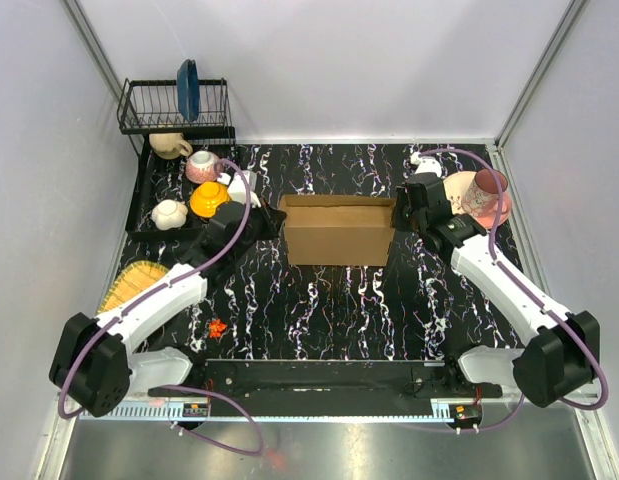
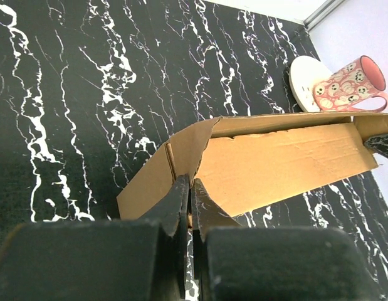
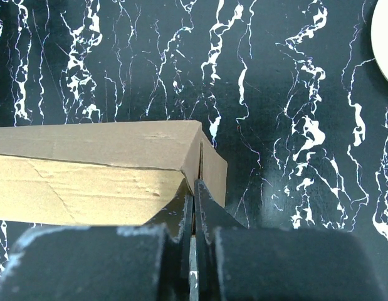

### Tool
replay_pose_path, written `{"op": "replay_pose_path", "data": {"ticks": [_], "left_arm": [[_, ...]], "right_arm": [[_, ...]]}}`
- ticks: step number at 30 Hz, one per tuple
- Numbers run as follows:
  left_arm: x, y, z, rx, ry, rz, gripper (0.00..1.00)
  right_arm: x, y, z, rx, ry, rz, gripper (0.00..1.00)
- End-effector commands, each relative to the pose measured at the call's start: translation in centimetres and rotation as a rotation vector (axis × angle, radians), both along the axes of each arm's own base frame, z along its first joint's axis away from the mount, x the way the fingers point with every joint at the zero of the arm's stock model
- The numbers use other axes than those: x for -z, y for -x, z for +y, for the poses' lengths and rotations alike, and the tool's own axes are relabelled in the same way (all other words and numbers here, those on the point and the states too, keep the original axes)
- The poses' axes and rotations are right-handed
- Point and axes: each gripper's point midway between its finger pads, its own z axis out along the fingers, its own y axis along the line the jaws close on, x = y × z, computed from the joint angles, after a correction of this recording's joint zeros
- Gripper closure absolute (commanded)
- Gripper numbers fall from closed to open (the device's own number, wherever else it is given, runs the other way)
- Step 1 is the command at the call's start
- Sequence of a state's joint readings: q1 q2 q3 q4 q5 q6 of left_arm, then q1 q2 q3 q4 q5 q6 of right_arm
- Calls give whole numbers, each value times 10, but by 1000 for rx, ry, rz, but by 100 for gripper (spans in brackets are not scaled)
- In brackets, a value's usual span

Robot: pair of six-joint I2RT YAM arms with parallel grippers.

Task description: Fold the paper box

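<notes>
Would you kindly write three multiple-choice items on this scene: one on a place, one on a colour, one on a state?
1. Where is the blue plate? A in the rack; B on the box; C by the arms' bases.
2. What colour is the box? A white; B brown; C pink.
3. How are the left fingers? A wide open; B shut on a cup; C shut on the box's wall.
Answers: 1 A, it stands upright among the rack's wires; 2 B, it is plain brown cardboard; 3 C, the left wrist view shows them pinching the cardboard edge.
</notes>
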State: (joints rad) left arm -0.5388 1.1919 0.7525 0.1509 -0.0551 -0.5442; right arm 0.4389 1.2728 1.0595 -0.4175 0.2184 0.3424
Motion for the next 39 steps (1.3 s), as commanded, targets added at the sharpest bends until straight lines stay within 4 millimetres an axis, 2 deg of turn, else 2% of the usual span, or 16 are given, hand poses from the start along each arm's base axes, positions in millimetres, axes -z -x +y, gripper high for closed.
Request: {"op": "replay_pose_path", "data": {"ticks": [1, 10, 15, 17, 18, 19, 23, 28, 39], "left_arm": [[65, 16, 34, -77, -228, 98, 100], [83, 20, 40, -147, -239, 31, 100], [67, 18, 39, -173, -198, -43, 100], [63, 17, 39, -178, -205, -56, 100], [65, 17, 40, -177, -213, -52, 100], [64, 17, 39, -178, -212, -54, 100], [67, 19, 37, -179, -219, -47, 100], [63, 19, 35, -174, -235, -55, 100], [56, 19, 29, -161, -249, -59, 100]], "right_arm": [[64, 46, -12, -27, 92, 253, 100], [69, 54, -9, -33, 61, 265, 100], [62, 54, -9, -31, 47, 243, 98], [58, 53, -7, -36, 36, 235, 90], [54, 54, -7, -34, 23, 225, 87], [52, 54, -6, -35, 17, 221, 78], [32, 52, -4, -26, -21, 169, 63], [3, 48, -8, -7, -43, 85, 59], [-38, 38, 3, -31, -129, -45, 56]]}}
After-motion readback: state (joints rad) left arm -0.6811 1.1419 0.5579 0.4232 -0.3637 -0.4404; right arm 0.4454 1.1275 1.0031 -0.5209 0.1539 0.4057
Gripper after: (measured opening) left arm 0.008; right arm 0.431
